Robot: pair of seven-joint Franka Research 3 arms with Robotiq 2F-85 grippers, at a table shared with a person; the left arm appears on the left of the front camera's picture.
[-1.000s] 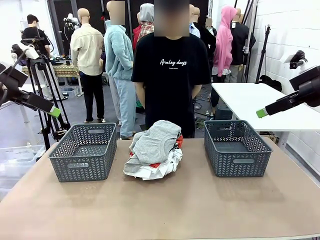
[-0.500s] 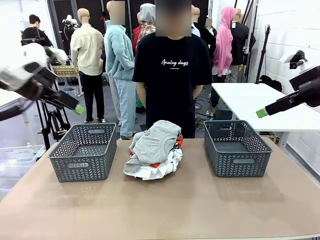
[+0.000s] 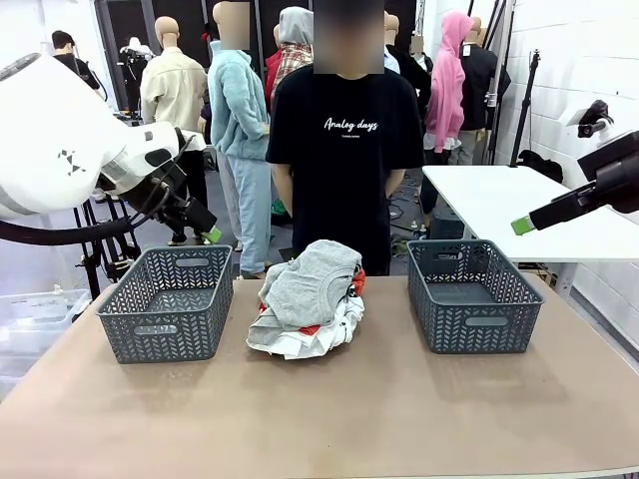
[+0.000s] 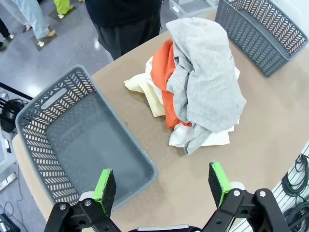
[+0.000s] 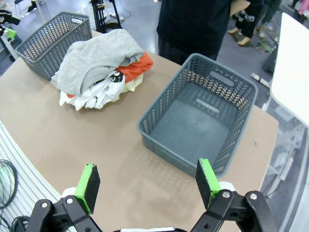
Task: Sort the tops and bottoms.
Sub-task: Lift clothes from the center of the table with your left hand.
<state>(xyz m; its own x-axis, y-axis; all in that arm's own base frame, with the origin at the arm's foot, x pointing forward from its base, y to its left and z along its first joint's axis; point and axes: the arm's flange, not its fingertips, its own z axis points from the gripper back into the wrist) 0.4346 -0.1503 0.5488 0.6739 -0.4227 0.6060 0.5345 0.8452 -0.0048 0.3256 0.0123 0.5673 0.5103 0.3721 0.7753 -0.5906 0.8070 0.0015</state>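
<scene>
Sorting is just beginning. The left hand (image 4: 161, 183) and right hand (image 5: 147, 182) are hanging wide open, holding nothing. Next, one should be pinching the grey piece (image 4: 203, 82) topping the pile (image 3: 310, 337).

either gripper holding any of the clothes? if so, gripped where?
Nothing is held. The left gripper and right gripper are both open in the air, jaws empty. The clothes pile lies untouched on the table.

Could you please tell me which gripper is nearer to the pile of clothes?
Left. The left gripper hangs above the left basket, next to the pile of clothes; the right gripper hangs high by the right basket, farther off.
</scene>
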